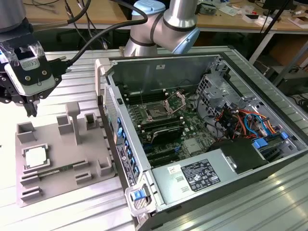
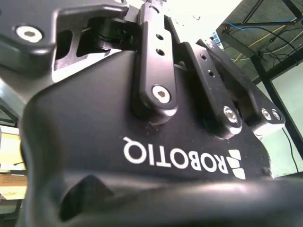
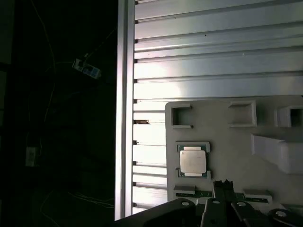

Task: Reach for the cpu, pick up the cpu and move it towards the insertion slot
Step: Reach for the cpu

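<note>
The cpu (image 1: pixel 37 157) lies flat in a shallow recess of the grey tray (image 1: pixel 72 159) on the desk (image 1: pixel 72 82). The hand (image 1: pixel 31 107) hangs above the tray's far side, well apart from the cpu and holding nothing.

The cpu is much smaller than the hand and sits low between the raised lips of its recess. A descent that is slightly off could land on a lip or on the metal top. That could tilt the cpu or push the light tray across the desk. A grip that catches only the corners could let it slip on the way to the insertion slot (image 1: pixel 156 114). The slot sits deep inside the open computer case (image 1: pixel 159 72). The side wall (image 1: pixel 118 139) of the case and the raised metal frame (image 1: pixel 175 102) beside the slot stand near the likely path and could be struck.

The hand is shut. The exterior view shows it dark and side on, and the second wrist view shows its body from close up. In the first wrist view the hand is cut off at the edge. The slot's contacts are too small to make out.
</note>
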Tool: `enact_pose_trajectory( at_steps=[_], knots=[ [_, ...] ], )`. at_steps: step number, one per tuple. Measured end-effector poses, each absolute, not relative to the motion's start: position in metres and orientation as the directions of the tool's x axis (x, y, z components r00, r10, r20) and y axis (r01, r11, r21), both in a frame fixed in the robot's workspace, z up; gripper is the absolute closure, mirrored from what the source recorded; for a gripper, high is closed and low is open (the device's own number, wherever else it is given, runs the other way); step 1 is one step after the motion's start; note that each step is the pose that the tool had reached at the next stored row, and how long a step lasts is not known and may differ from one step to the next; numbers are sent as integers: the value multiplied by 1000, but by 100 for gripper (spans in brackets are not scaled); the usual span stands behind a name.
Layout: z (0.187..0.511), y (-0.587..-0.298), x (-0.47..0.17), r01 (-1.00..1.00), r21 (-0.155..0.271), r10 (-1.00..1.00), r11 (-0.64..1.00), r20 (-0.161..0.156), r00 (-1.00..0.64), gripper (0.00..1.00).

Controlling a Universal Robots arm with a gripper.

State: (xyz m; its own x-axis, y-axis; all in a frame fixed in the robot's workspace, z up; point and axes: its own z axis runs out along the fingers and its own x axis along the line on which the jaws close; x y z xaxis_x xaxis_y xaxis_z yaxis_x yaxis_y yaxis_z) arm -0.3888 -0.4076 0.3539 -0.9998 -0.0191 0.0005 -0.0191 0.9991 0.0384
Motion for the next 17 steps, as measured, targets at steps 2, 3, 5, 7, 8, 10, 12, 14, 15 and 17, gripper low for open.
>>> enact_pose_trajectory(
  at_steps=[2,3,5,7,8,10,12,14,15,17],
  knots=[
    [354,-408,-389,-19,39,-19,999,0,-1000,89],
    [354,-408,-390,-19,39,-19,999,0,-1000,89],
    [354,-408,-390,-19,39,-19,999,0,-1000,89],
    [354,-408,-391,-19,39,-19,999,1,-1000,89],
    [354,-408,-391,-19,39,-19,999,1,-1000,89],
    [353,-408,-391,-19,39,-19,999,0,-1000,89],
    [352,-408,-391,-19,39,-19,999,0,-1000,89],
    [352,-408,-392,-19,39,-19,999,1,-1000,89],
    [352,-408,-392,-19,39,-19,999,0,-1000,89],
    [351,-408,-393,-19,39,-19,999,0,-1000,89]
  ],
)
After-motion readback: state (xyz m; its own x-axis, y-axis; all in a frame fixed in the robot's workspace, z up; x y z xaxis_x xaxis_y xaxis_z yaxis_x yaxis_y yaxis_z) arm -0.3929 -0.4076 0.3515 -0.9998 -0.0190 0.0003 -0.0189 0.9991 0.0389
